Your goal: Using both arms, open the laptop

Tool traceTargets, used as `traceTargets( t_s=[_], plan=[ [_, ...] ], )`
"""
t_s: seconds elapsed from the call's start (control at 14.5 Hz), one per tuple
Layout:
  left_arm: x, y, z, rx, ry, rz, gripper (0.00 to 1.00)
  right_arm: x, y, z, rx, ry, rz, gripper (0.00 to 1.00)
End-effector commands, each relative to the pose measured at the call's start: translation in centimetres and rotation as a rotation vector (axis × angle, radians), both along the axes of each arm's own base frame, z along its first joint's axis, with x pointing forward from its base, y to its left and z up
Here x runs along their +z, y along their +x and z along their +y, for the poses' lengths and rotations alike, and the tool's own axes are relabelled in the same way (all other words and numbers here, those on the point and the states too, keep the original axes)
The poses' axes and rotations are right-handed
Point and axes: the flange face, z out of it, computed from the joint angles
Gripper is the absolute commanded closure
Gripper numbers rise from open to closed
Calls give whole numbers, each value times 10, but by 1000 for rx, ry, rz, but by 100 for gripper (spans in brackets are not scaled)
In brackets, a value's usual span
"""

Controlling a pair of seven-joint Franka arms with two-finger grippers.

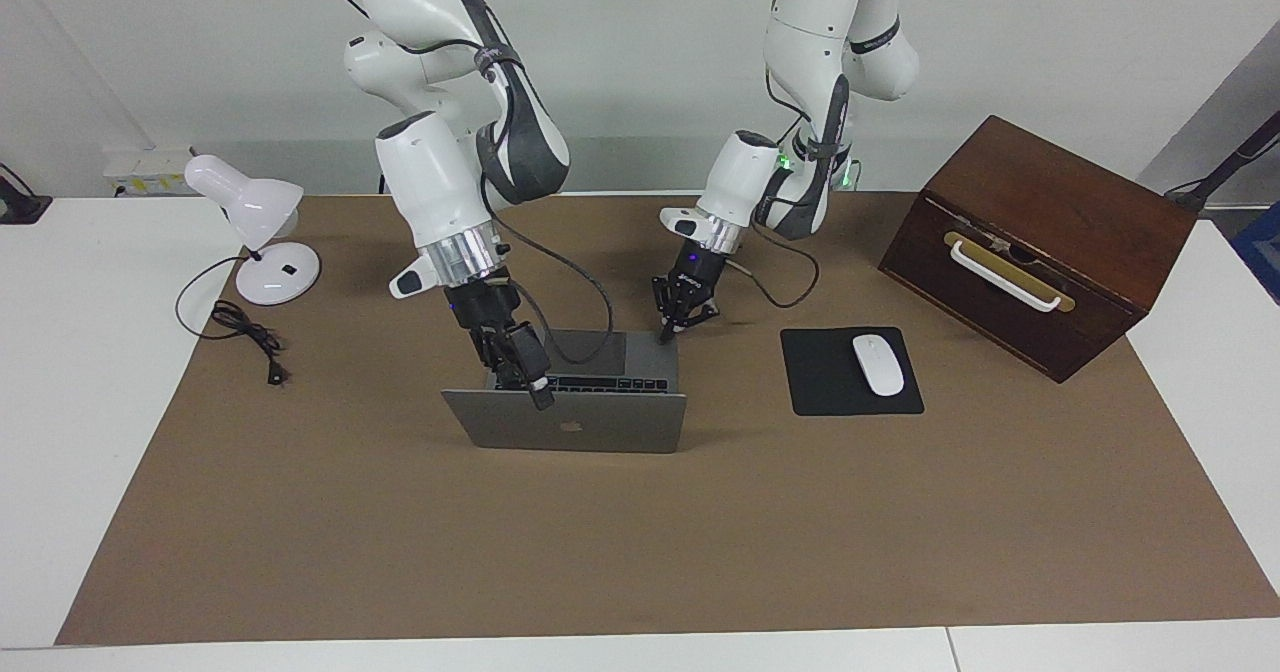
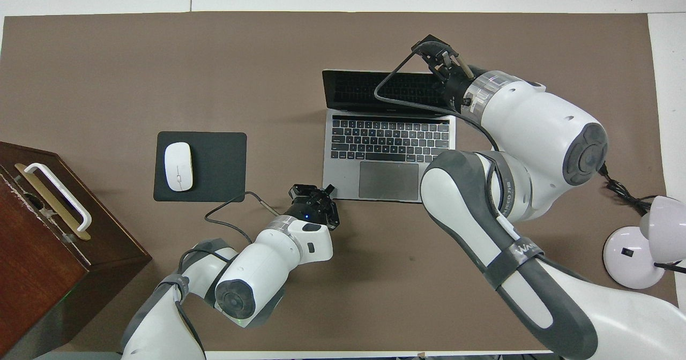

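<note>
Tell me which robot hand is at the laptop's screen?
The right gripper: it is at the lid's top edge on the laptop. The left gripper is down at the keyboard corner nearest the robots.

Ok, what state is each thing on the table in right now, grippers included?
laptop: open, lid tilted back past upright.
left gripper: shut, tip on the laptop's corner.
right gripper: at the lid's top edge.
lamp: unplugged, plug lying loose.
wooden box: shut.
</note>
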Motion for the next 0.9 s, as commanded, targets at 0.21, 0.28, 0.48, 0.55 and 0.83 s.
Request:
traceTargets(
  t_s=[0.21, 0.28, 0.48, 0.55, 0.83],
  plan=[
    [-24, 1, 2, -13, 36, 12, 100, 21, 7, 19, 9, 90, 134, 0],
    [-25, 1, 2, -13, 37, 13, 100, 33, 3, 22, -12, 128, 183, 0],
    [-25, 1, 2, -13, 37, 13, 100, 59, -10, 15, 4, 136, 241, 0],
    [-24, 1, 2, -11, 36, 12, 100, 62, -10, 11, 12, 127, 244, 0],
    [-20, 6, 6, 5, 28, 8, 100, 64, -7, -11, 157, -119, 191, 0]
  ],
)
